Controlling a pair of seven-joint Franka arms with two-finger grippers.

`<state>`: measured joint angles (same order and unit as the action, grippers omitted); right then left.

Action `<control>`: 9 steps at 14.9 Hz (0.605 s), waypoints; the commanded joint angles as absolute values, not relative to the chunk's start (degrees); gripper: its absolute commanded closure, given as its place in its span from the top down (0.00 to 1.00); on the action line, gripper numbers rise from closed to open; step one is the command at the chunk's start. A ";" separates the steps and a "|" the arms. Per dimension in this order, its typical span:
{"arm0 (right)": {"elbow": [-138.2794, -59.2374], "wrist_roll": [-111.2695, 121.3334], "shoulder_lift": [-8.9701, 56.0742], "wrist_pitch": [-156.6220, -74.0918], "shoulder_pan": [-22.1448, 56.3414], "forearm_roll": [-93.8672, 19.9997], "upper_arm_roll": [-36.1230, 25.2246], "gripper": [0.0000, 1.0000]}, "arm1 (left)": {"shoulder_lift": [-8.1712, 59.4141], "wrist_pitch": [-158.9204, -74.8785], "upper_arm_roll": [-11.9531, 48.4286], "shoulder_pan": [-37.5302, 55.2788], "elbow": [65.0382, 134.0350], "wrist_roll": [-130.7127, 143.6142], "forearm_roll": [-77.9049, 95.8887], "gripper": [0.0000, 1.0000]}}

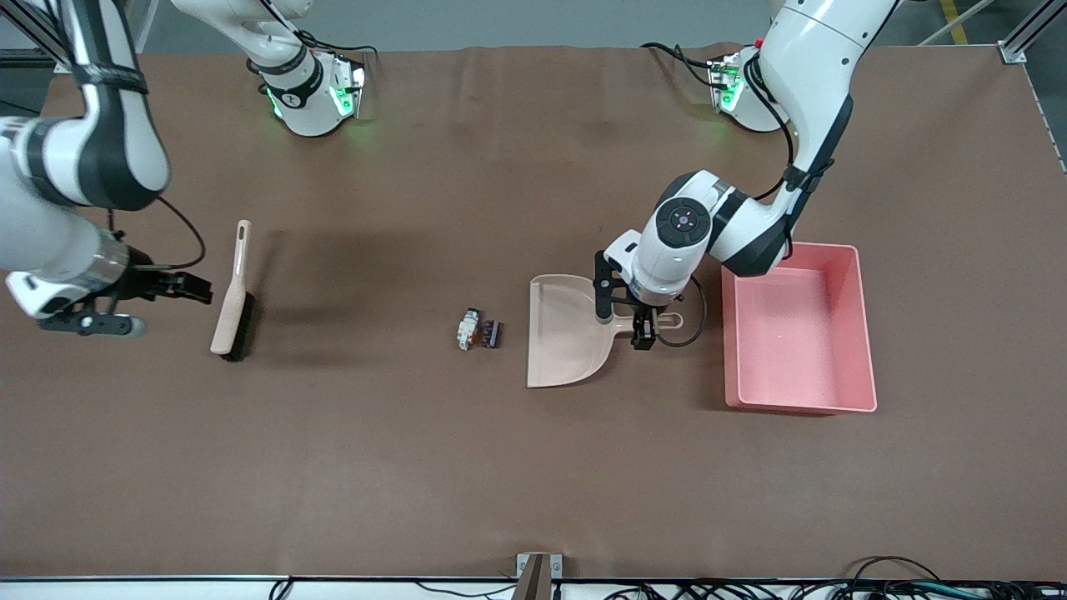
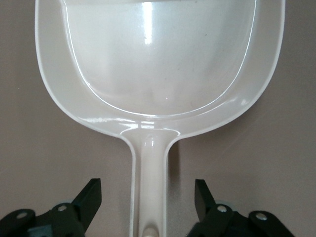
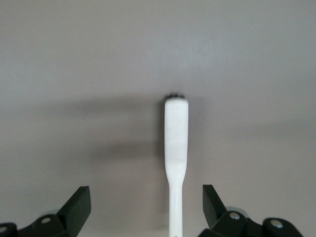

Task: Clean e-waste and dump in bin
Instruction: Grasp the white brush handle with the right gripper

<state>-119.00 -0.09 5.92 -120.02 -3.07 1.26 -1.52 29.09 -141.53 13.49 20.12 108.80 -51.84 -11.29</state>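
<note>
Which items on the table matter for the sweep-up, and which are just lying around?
For the job:
- e-waste, two scraps beside the dustpan's mouth
- dustpan, left end effector open over its handle
- brush, right end effector open by it
- bin, pink, empty

Lying about:
- nothing else shows on the table

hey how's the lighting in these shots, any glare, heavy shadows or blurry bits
Front view: even overhead light, soft shadows beside the brush and bin; the right arm looks slightly motion-smeared. Left wrist view: bright glare streaks on the glossy dustpan, open left pincer dark at the edge. Right wrist view: flat light, faint double shadow by the brush handle, open right pincer framing it.
</note>
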 commanded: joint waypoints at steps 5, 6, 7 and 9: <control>-142.19 9.48 -1.23 -135.67 -9.30 1.49 -1.49 1.00 | 30.76 -143.96 13.80 20.30 108.63 -52.29 -11.16 0.81; -144.38 10.19 -1.06 -139.36 -10.10 1.49 -1.49 1.00 | 30.94 -144.40 13.80 20.48 108.55 -52.29 -11.16 0.80; -146.58 10.20 -0.71 -143.83 -10.02 1.58 -1.49 1.00 | 31.11 -144.84 13.80 20.48 108.63 -52.21 -11.16 0.79; -148.01 10.20 2.27 -147.21 -10.02 1.58 -1.49 1.00 | 31.29 -145.02 13.80 20.74 108.46 -52.12 -11.16 0.77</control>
<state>-144.87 9.59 1.75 -143.61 -9.41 1.28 -2.11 30.98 -144.13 13.69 20.47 108.79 -51.84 -11.29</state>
